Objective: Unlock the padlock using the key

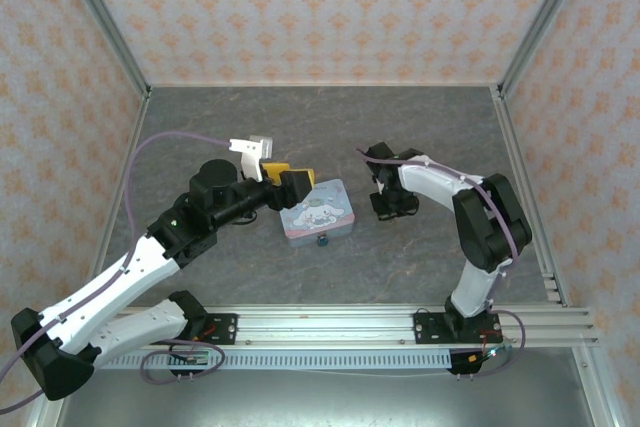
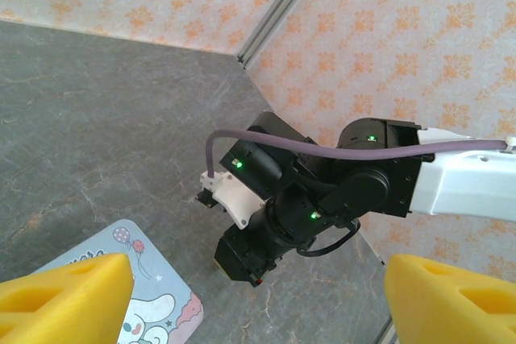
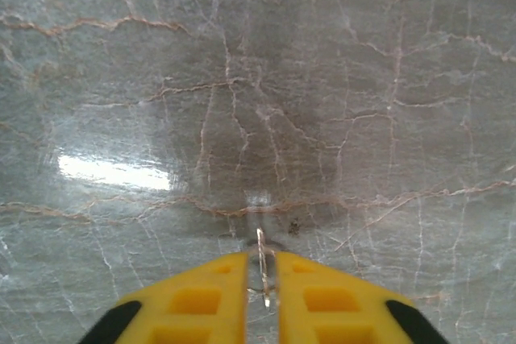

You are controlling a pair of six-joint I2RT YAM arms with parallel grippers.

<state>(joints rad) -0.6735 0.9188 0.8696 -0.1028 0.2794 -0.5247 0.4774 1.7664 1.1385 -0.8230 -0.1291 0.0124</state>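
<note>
Walls (image 1: 300,7) papered in an orange floral print close in the table (image 1: 200,127). Its grey marbled top is smooth and glossy enough to throw back glare, so small metal will likely skate on it. The left gripper (image 1: 287,177) hangs over the far-left corner of the pastel cartoon tin (image 1: 316,210), fingers spread wide and empty. The padlock (image 1: 322,241) sits just at the tin's near edge. I judge it light, rigid and slippery, best pinched across its flat body with the keyhole left free. The right gripper (image 3: 260,267) points down at bare table to the right of the tin. Its fingers are almost together, with the key (image 3: 260,257), a thin stiff sliver, upright in the slit. Whether they clamp it I cannot tell.
</note>
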